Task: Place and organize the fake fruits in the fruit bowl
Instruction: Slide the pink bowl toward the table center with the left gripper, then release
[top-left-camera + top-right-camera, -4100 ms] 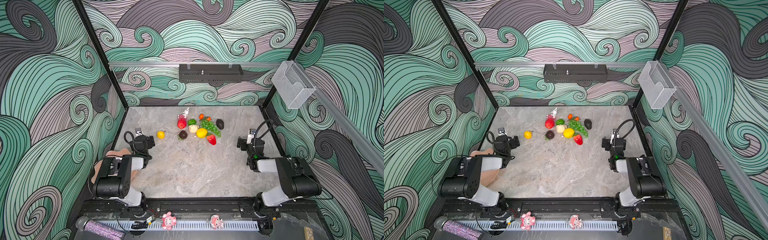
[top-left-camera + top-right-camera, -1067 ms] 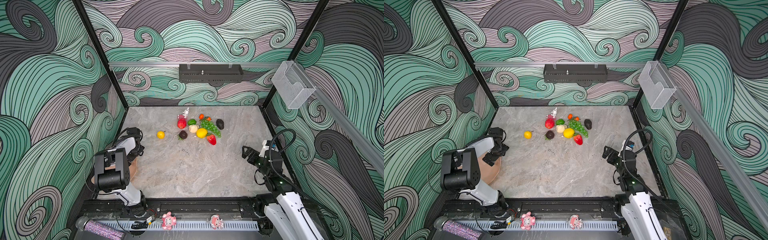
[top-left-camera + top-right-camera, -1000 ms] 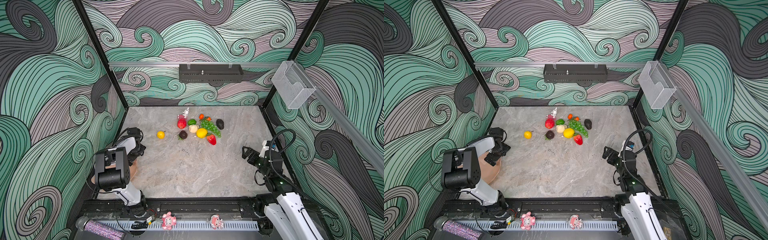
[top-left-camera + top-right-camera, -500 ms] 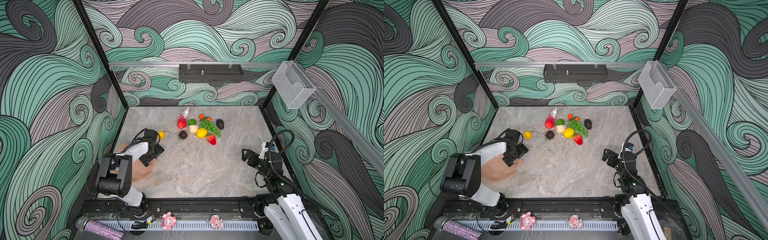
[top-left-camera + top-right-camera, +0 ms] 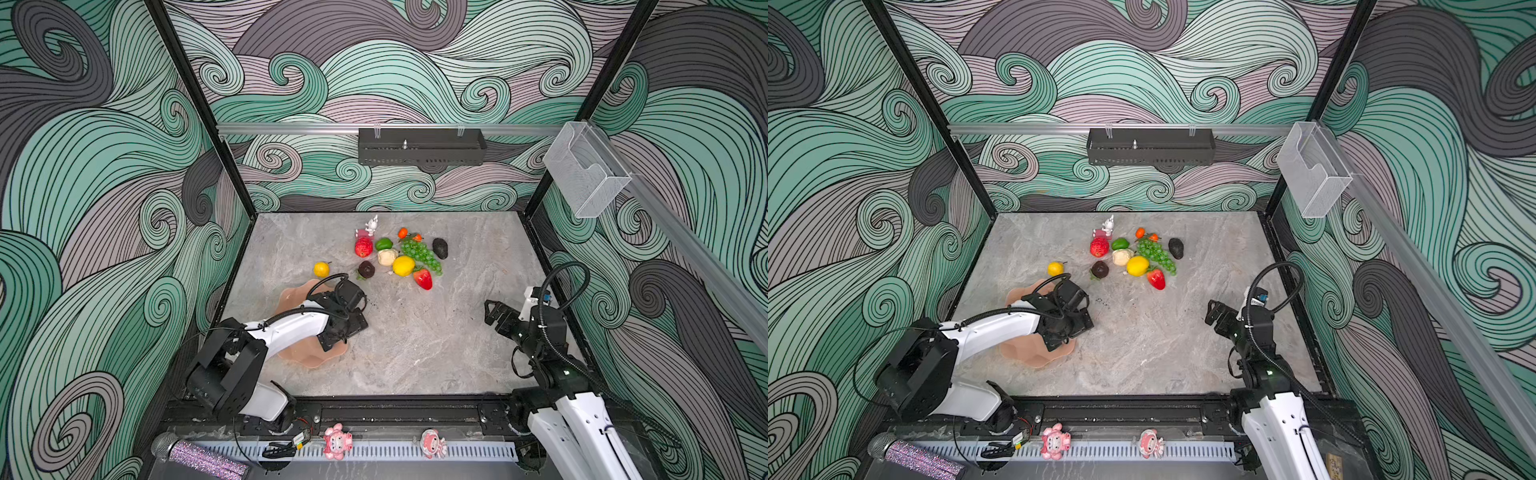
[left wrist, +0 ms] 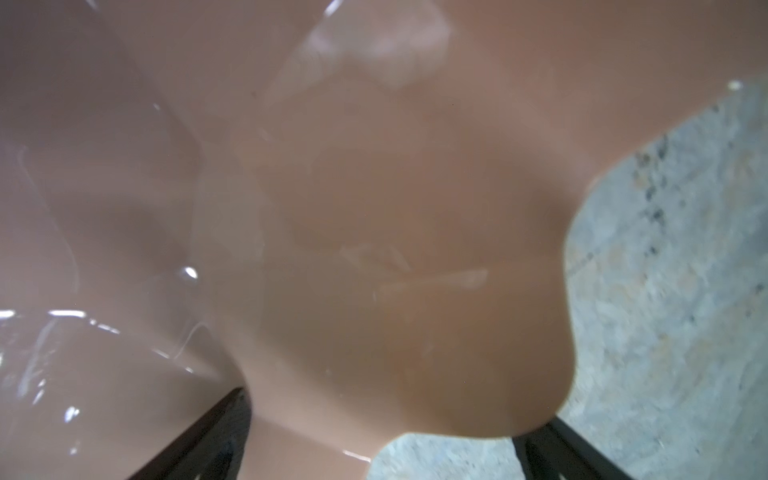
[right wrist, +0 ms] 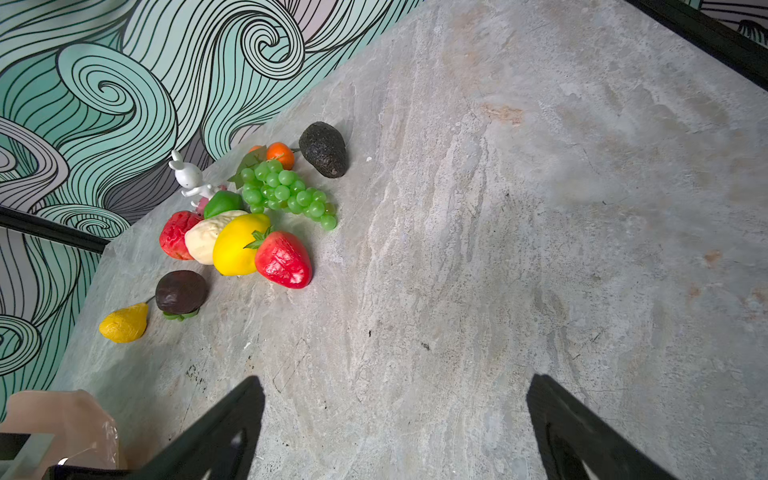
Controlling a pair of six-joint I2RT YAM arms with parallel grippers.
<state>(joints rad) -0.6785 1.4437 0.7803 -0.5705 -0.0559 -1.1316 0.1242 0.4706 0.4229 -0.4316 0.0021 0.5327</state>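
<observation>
The salmon-pink fruit bowl (image 5: 306, 358) (image 5: 1025, 352) sits left of the table's middle, mostly under my left arm. My left gripper (image 5: 343, 332) (image 5: 1068, 332) stands open low over its right side. In the left wrist view a wavy lobe of the bowl (image 6: 374, 208) spans the gap of the left gripper (image 6: 392, 409). The fake fruits lie farther back: small lemon (image 5: 321, 269), dark round fruit (image 5: 366, 269), big lemon (image 5: 403, 266), strawberry (image 5: 423, 279) (image 7: 284, 262), grapes (image 5: 419, 251) (image 7: 286, 191), avocado (image 5: 440, 248), red apple (image 5: 363, 247). My right gripper (image 5: 490, 309) (image 5: 1212, 311) (image 7: 397, 380) hangs open and empty on the right.
A white rabbit figurine (image 5: 371, 226) stands behind the fruits. A black rack (image 5: 419, 146) hangs on the back wall and a clear basket (image 5: 584, 170) on the right wall. Two pink dolls (image 5: 337, 441) and a glittery microphone (image 5: 199, 457) lie beyond the front rail.
My left arm has swung out from the left wall toward the table's middle, and the bowl has slid along with its gripper. The right arm has risen and drawn back.
</observation>
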